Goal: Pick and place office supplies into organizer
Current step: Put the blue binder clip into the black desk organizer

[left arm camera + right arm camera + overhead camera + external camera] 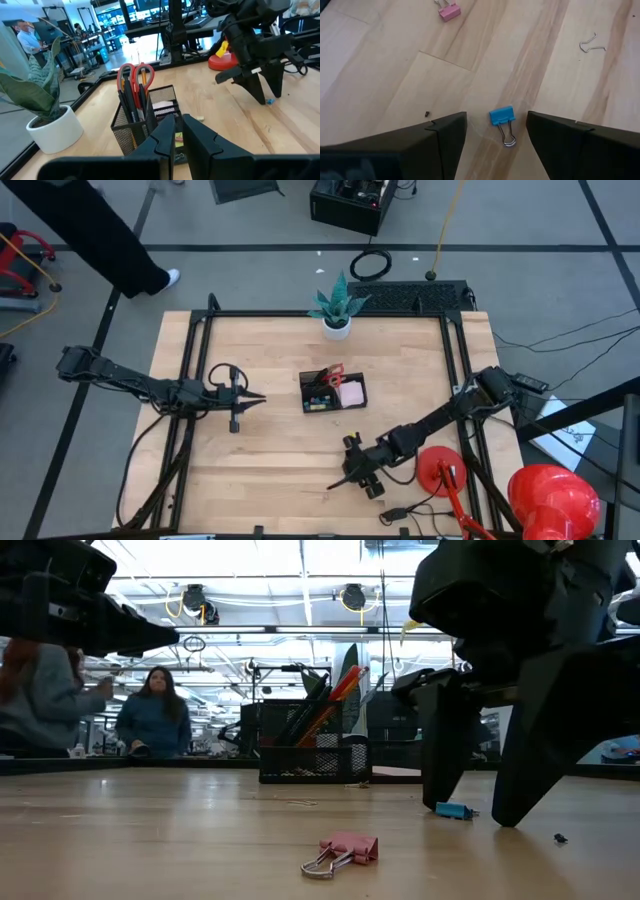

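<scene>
Item: blue binder clip (501, 116), flat on the table between the spread fingers of the right gripper (496, 131), at 5 o'clock from the organizer (333, 392).

Risk: the thin clip may skid or pivot if the fingertips close off-centre.

Nearby: pink binder clip (340, 851), loose bent wire (590, 44); neither obstructs.

Far: left gripper (240, 400), pressed together and empty, at 9 o'clock of the organizer.

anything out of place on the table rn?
Yes. A pink binder clip, a blue binder clip and a bent bare wire lie loose on the wood, outside the organizer. The open right hand straddles the blue one. Nothing looks spilled or broken.
</scene>
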Controlling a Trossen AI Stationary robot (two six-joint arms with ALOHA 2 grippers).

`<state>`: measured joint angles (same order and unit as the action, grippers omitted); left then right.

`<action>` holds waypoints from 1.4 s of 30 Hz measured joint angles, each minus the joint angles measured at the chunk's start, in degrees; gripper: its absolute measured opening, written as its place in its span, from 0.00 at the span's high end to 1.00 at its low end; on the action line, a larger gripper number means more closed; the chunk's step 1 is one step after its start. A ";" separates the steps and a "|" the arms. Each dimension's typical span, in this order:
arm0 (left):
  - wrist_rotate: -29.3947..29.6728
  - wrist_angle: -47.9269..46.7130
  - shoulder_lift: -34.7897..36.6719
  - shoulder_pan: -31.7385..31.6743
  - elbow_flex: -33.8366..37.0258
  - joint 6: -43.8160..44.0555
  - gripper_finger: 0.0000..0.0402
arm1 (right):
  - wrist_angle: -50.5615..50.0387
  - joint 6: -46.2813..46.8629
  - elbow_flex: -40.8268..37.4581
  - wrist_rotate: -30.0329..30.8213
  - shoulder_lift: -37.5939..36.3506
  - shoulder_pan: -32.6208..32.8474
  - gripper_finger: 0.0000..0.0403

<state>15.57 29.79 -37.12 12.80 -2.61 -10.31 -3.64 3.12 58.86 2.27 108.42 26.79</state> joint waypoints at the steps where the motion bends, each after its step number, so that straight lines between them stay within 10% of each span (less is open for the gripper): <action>1: 0.02 -0.13 0.02 0.00 0.00 -0.04 0.90 | -0.02 -0.46 -0.01 -0.41 0.00 -0.17 0.50; 28: 0.48 -0.25 0.00 -0.02 -0.02 -0.22 0.90 | 2.13 -3.63 -0.21 -2.46 0.20 -2.08 0.86; 42: 0.48 -0.13 0.01 -0.01 -0.02 -0.11 0.90 | 1.41 -4.12 0.66 -1.85 -6.20 -2.81 0.84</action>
<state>16.05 29.66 -37.11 12.79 -2.63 -10.41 -2.23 -1.00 59.52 0.43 102.22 23.98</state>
